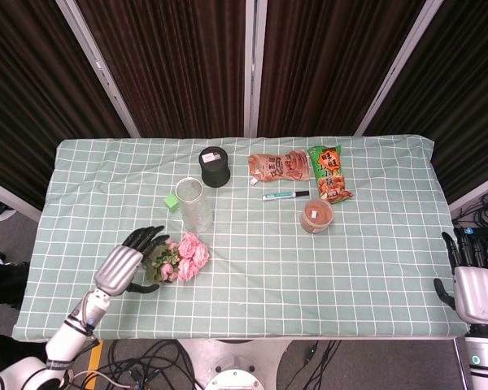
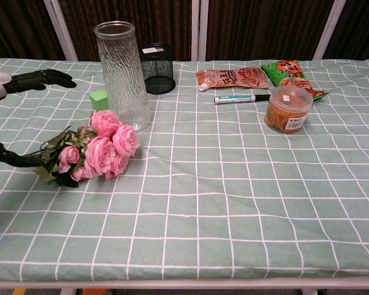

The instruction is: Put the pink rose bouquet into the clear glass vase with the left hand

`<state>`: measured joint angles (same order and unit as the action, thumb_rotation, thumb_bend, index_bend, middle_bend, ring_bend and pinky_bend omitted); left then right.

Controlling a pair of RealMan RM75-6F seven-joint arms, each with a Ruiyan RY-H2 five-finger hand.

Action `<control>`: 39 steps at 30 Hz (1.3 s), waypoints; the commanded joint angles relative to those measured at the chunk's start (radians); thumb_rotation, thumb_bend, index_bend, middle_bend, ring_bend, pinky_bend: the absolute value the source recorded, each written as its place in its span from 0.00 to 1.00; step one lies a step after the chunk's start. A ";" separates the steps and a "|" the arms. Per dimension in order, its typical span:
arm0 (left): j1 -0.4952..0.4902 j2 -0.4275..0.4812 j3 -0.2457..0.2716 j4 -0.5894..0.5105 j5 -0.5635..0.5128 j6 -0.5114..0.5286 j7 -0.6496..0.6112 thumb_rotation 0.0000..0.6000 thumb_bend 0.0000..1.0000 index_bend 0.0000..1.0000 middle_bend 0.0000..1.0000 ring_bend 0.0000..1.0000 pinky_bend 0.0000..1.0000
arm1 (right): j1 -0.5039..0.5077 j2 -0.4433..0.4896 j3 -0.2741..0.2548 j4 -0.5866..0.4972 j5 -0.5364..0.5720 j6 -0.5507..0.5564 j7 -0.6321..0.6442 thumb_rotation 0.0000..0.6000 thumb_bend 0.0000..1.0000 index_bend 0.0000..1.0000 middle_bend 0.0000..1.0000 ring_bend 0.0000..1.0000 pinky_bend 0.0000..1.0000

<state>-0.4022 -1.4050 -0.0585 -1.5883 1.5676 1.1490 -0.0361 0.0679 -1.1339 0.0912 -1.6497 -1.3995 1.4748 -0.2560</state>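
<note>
The pink rose bouquet (image 1: pixel 183 257) (image 2: pixel 98 152) lies on the checked cloth, blooms to the right, stem pointing left. Just behind it stands the clear glass vase (image 1: pixel 194 204) (image 2: pixel 122 74), upright and empty. My left hand (image 1: pixel 130 260) (image 2: pixel 26 80) hovers open over the stem end of the bouquet, fingers spread, thumb low beside the leaves; it holds nothing. My right hand (image 1: pixel 475 284) hangs open past the table's right front corner, far from the flowers.
A small green block (image 2: pixel 99 99) sits left of the vase and a black mesh cup (image 2: pixel 157 68) behind it. Two snack bags (image 2: pixel 232 77), a marker (image 2: pixel 241 98) and a lidded tub (image 2: pixel 288 109) lie at the back right.
</note>
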 commanded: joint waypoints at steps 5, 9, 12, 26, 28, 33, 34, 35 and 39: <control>-0.071 -0.055 -0.036 0.027 -0.093 -0.109 -0.047 1.00 0.09 0.09 0.00 0.00 0.09 | 0.002 0.005 -0.005 0.013 -0.004 -0.011 0.028 1.00 0.22 0.00 0.00 0.00 0.00; -0.103 -0.077 -0.051 0.046 -0.131 -0.152 -0.042 1.00 0.09 0.09 0.00 0.00 0.09 | 0.001 0.004 -0.004 0.018 -0.007 -0.008 0.035 1.00 0.22 0.00 0.00 0.00 0.00; -0.122 -0.095 -0.054 0.060 -0.146 -0.172 -0.038 1.00 0.09 0.09 0.00 0.00 0.09 | 0.001 0.005 -0.004 0.020 -0.009 -0.005 0.037 1.00 0.23 0.00 0.00 0.00 0.00; -0.166 -0.131 -0.028 0.095 -0.171 -0.226 -0.039 1.00 0.09 0.09 0.00 0.00 0.09 | -0.001 0.000 -0.004 0.034 -0.006 -0.005 0.050 1.00 0.23 0.00 0.00 0.00 0.00; -0.173 -0.135 -0.027 0.100 -0.173 -0.232 -0.039 1.00 0.09 0.09 0.00 0.00 0.09 | -0.001 -0.001 -0.003 0.037 -0.003 -0.007 0.052 1.00 0.24 0.00 0.00 0.00 0.00; -0.190 -0.145 -0.021 0.108 -0.170 -0.244 -0.030 1.00 0.09 0.09 0.00 0.00 0.10 | -0.002 -0.002 -0.003 0.042 0.000 -0.008 0.057 1.00 0.24 0.00 0.00 0.00 0.00; -0.194 -0.146 -0.021 0.109 -0.172 -0.248 -0.026 1.00 0.09 0.09 0.00 0.00 0.10 | -0.003 -0.001 -0.003 0.042 -0.001 -0.007 0.057 1.00 0.24 0.00 0.00 0.00 0.00; -0.197 -0.147 -0.020 0.110 -0.175 -0.253 -0.021 1.00 0.09 0.09 0.00 0.00 0.10 | -0.004 -0.001 -0.003 0.043 -0.001 -0.006 0.058 1.00 0.24 0.00 0.00 0.00 0.00; -0.209 -0.151 -0.019 0.114 -0.192 -0.269 0.003 1.00 0.09 0.09 0.00 0.00 0.11 | -0.006 0.000 -0.004 0.044 -0.001 -0.004 0.065 1.00 0.25 0.00 0.00 0.00 0.00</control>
<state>-0.6081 -1.5542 -0.0778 -1.4760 1.3796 0.8837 -0.0377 0.0619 -1.1336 0.0876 -1.6059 -1.3999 1.4705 -0.1906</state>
